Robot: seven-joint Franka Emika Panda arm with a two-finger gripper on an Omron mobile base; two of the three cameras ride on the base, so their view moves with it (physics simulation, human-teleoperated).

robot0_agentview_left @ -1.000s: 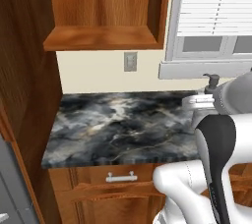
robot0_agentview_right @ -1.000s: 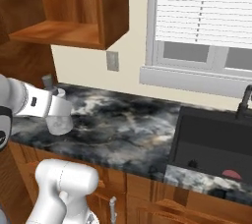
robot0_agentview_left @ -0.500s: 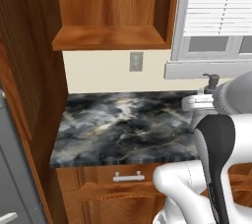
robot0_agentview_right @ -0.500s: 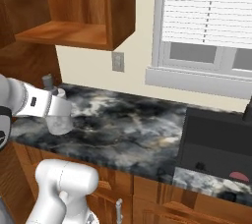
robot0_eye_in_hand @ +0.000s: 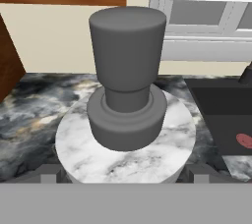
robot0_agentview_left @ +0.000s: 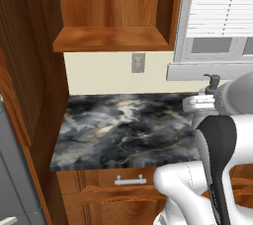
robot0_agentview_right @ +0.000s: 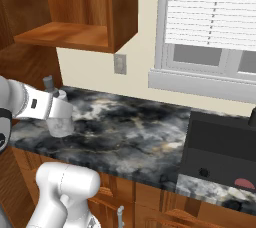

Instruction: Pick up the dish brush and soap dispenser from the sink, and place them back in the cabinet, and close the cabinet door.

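Observation:
My gripper (robot0_eye_in_hand: 123, 175) is shut on the soap dispenser (robot0_eye_in_hand: 125, 144), a white marbled bottle with a dark grey pump top (robot0_eye_in_hand: 127, 70). It holds the bottle upright above the counter. The right base view shows the soap dispenser (robot0_agentview_right: 61, 118) at the left, in the gripper (robot0_agentview_right: 57, 114). Its pump (robot0_agentview_left: 213, 82) sticks up beside the arm in the left base view. The dish brush (robot0_agentview_right: 245, 183) lies in the black sink (robot0_agentview_right: 220, 142) at the far right, its reddish head (robot0_eye_in_hand: 244, 140) visible. The cabinet (robot0_agentview_left: 113, 39) is open above the counter, its shelf bare; the cabinet door is out of view.
The grey-black marbled countertop (robot0_agentview_left: 123, 130) runs below the cabinet, with a wall outlet (robot0_agentview_left: 138, 62) above it. A window with blinds (robot0_agentview_right: 215, 17) is over the sink. A tall wooden side panel (robot0_agentview_left: 24, 81) bounds the counter on the left. Drawers with silver pulls (robot0_agentview_left: 130, 181) sit below.
Both base views have shifted, so the base has driven left: the cabinet and counter sit further right and the sink slides toward the edge. The soap dispenser stays in the gripper.

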